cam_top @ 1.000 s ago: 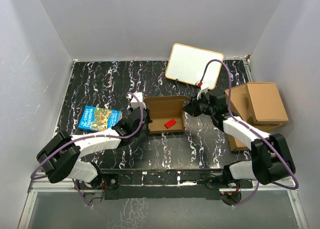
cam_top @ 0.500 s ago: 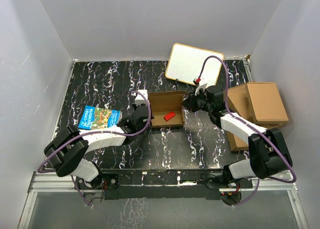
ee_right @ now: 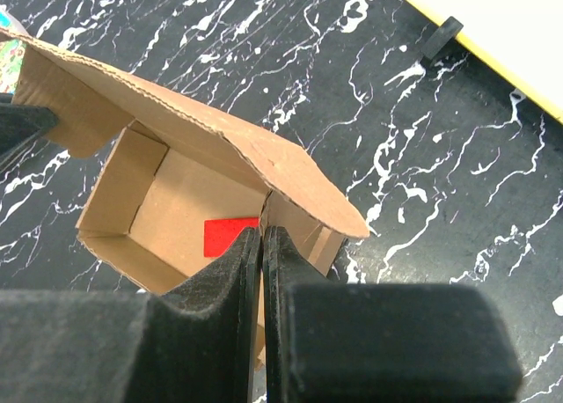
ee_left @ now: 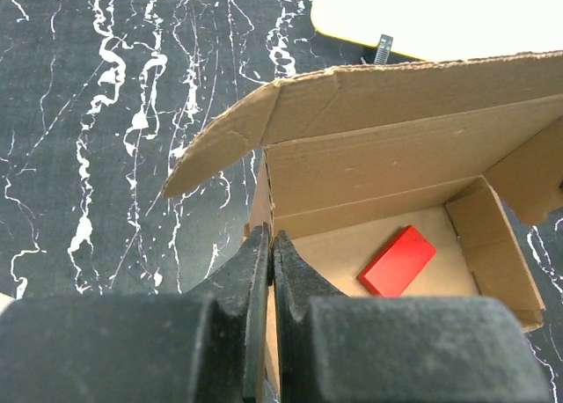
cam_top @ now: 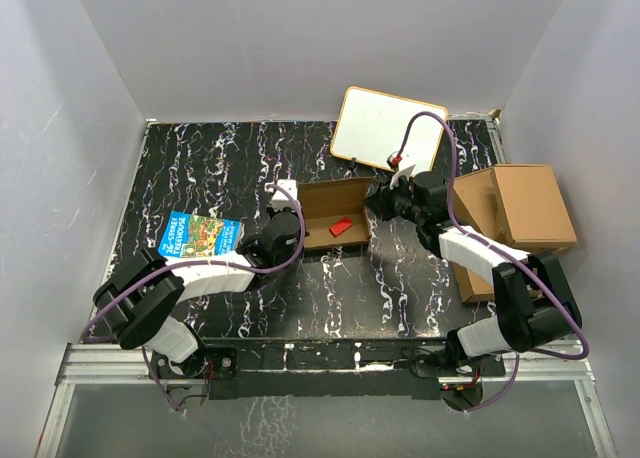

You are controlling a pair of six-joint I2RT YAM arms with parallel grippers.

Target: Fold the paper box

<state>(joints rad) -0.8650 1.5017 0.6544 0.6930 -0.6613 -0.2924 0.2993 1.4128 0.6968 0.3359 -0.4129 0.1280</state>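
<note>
The paper box (cam_top: 322,216) is a small shallow brown cardboard box at mid-table, with its lid flap (ee_left: 396,86) raised at the far side and leaning over the opening. A red block (ee_left: 398,260) lies on its floor. My left gripper (cam_top: 296,224) is shut on the box's left side wall; in the left wrist view the gripper (ee_left: 271,241) pinches the wall's top edge. My right gripper (cam_top: 372,209) is shut on the right side wall, and in the right wrist view that gripper (ee_right: 262,237) clamps the wall under the lid's rounded corner (ee_right: 325,205).
A white board (cam_top: 388,130) with a yellow rim lies just behind the box. A blue picture book (cam_top: 199,236) lies left of my left arm. A pile of larger brown cardboard boxes (cam_top: 515,213) stands at the right edge, close to my right arm.
Both grippers have carried the box a little toward the back of the table, still clamped on its side walls. The lid flap has moved back with the box and still leans over the opening.
</note>
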